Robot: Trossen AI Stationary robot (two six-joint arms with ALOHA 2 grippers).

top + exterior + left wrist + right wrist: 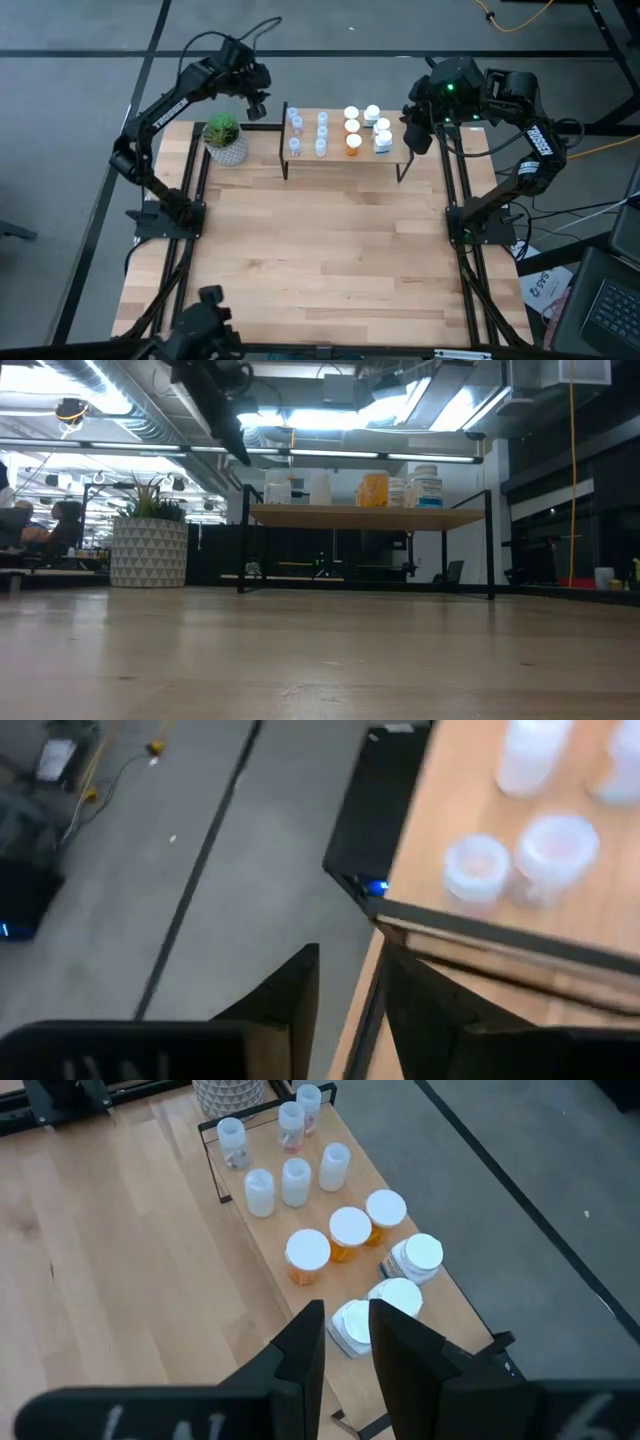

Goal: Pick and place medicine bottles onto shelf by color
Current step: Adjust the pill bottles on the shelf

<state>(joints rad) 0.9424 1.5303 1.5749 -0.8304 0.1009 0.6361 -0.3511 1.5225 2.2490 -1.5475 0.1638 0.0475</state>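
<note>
The shelf [340,156] stands at the table's far middle on black legs. On it stand several pale clear bottles [308,132] at the left, three orange bottles with white caps [352,127] in the middle and white bottles [381,131] at the right. My left gripper [258,107] hangs above the shelf's left end, narrowly open and empty; the left wrist view [350,985] shows four clear bottles [520,860] beyond it. My right gripper [414,138] hangs above the shelf's right end, narrowly open and empty, well above the white bottles [400,1285].
A green plant in a white patterned pot [226,139] stands left of the shelf, close under my left arm. The wooden tabletop [320,250] stretches from the shelf to the near edge. Black frame rails [190,200] run along both sides of the table.
</note>
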